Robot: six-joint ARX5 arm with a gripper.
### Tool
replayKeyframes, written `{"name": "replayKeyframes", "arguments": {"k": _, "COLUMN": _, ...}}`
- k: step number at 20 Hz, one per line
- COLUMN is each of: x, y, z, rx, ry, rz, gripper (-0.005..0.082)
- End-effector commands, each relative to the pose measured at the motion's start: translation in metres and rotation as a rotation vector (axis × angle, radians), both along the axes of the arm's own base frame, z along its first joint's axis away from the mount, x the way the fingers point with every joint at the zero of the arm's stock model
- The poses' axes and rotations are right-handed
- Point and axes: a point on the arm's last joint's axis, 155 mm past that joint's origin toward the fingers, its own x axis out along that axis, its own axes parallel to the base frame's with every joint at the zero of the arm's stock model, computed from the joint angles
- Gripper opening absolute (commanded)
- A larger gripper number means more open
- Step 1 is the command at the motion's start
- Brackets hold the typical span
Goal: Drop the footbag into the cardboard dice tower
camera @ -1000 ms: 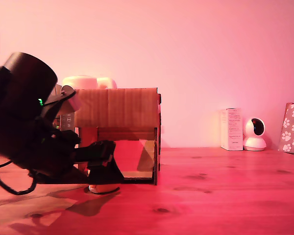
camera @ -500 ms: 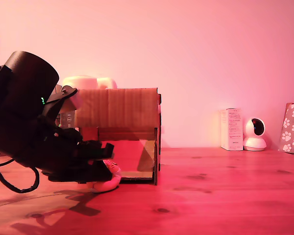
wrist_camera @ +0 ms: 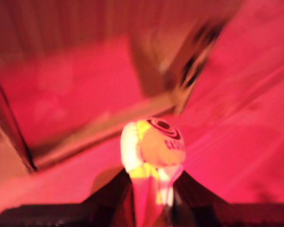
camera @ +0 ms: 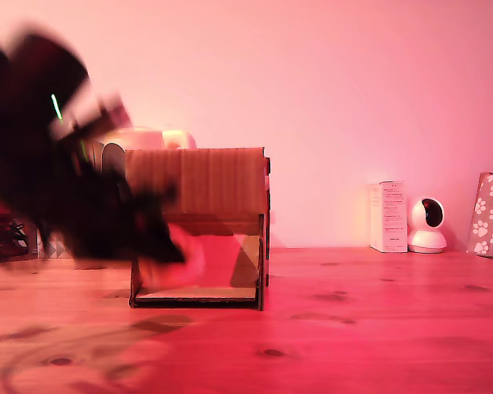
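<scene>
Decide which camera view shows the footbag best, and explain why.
The wrist view: the footbag sits central between the gripper fingers, ring logo visible. The exterior view shows only a pale blur before the cardboard dice tower.

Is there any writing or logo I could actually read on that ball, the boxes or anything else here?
None can be read.
Footbag: black ring logo, blurred lettering beside it.
White carton: print too small.
Patterned box: paw prints, no words.
Cardboard dice tower: no text visible.
</scene>
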Motion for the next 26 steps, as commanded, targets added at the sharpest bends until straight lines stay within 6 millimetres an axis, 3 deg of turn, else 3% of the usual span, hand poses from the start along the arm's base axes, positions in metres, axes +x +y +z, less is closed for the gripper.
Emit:
{"name": "replayKeyframes", "arguments": {"k": 1, "x": -0.008, "y": 0.003, "z": 0.005, "rx": 0.001, "ry": 0.009, "rz": -0.004, "gripper": 0.0065}}
{"name": "replayKeyframes", "arguments": {"k": 8, "x": -0.020, "y": 0.004, "z": 0.072, "rx": -0.083, "ry": -0.116, "rz": -0.022, "gripper": 0.0066}}
{"name": "replayKeyframes", "arguments": {"k": 13, "x": -0.012, "y": -0.001, "z": 0.128, "rx": -0.187, "ry": -0.293, "rz": -0.023, "gripper": 0.0066}}
{"name": "replayKeyframes", "arguments": {"k": 19, "x": 0.005, "y": -0.008, "z": 0.185, "rx": -0.185, "ry": -0.461, "rz": -0.041, "gripper": 0.0067}}
{"name": "replayKeyframes", "arguments": {"k": 22, "x": 0.020, "y": -0.012, "z": 0.195, "rx": -0.179, "ry": -0.468, "rz": -0.030, "gripper": 0.0067}}
{"name": "replayKeyframes", "arguments": {"k": 26, "x": 0.046, "y": -0.022, "z": 0.188, "rx": -0.124, "ry": -0.379, "rz": -0.028, "gripper": 0.0077}}
